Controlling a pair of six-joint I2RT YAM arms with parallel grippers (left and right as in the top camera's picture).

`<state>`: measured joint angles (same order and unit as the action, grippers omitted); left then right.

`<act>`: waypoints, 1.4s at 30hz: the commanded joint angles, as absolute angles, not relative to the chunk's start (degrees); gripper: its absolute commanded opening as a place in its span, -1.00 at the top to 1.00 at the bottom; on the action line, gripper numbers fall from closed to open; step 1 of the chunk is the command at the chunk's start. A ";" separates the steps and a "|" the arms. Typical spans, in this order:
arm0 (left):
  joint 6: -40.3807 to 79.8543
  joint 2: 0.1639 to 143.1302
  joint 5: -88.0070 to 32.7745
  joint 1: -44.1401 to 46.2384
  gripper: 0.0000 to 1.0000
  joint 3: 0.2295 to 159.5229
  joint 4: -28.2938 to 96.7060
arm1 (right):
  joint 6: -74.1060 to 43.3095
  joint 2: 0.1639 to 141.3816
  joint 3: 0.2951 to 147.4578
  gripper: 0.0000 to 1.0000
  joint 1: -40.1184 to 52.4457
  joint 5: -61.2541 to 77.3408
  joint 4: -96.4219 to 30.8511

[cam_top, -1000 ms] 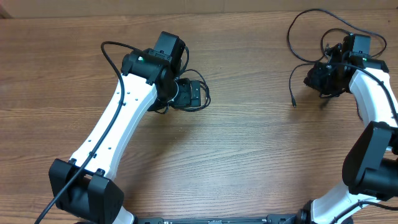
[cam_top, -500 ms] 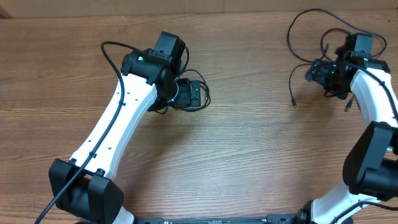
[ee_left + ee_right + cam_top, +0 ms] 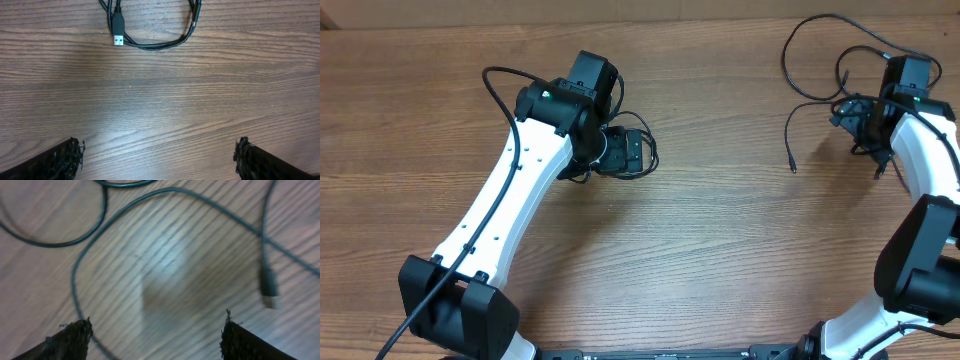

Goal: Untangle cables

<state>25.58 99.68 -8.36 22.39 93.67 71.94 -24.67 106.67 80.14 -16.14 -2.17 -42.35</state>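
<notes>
Left gripper: spread wide, holding nothing; USB plug at its 11 o'clock.
Right gripper: wide apart, empty.
Cables: loops at 1 o'clock on the table, nearest right arm; plug-ended strand runs 12-to-6.

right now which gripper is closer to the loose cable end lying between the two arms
Right. The right gripper hangs just to the right of the cable end; the left gripper is much farther off on its left side.
</notes>
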 commanded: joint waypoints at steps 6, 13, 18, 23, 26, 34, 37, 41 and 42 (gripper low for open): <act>25.78 100.12 -9.04 22.52 -0.99 93.73 71.02 | -14.83 106.83 76.42 -0.58 -10.26 11.18 -35.81; 25.76 100.12 -9.04 22.52 -0.99 93.73 71.48 | -14.72 106.98 71.94 -0.31 -4.12 5.52 -31.68; 25.76 100.12 -9.04 22.52 -1.00 93.73 71.59 | -14.72 107.81 69.23 -0.26 -2.37 3.16 -28.95; 25.76 100.12 -9.04 22.52 -1.00 93.73 71.68 | -14.59 109.10 68.25 -0.19 -2.33 0.47 -27.40; 25.76 100.12 -9.04 22.52 -0.99 93.73 71.57 | -14.48 110.83 68.25 0.01 -2.31 0.49 -26.26; 25.74 100.12 -9.02 22.52 -0.99 93.73 71.92 | -11.03 113.27 68.25 0.08 -2.33 -0.01 -25.82; 25.74 100.12 -8.99 22.52 -0.99 93.73 71.94 | -10.98 113.27 68.27 0.40 -2.44 0.01 -26.22; 25.74 100.12 -8.97 22.52 -0.99 93.73 71.94 | -11.00 112.86 68.36 0.80 -2.46 0.01 -26.92; 25.74 100.12 -8.95 22.52 -0.99 93.73 71.94 | -11.00 112.46 68.45 0.85 -2.50 0.01 -27.35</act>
<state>25.58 99.68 -8.38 22.39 93.67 72.01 -11.53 112.49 68.55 -2.48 0.49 -26.76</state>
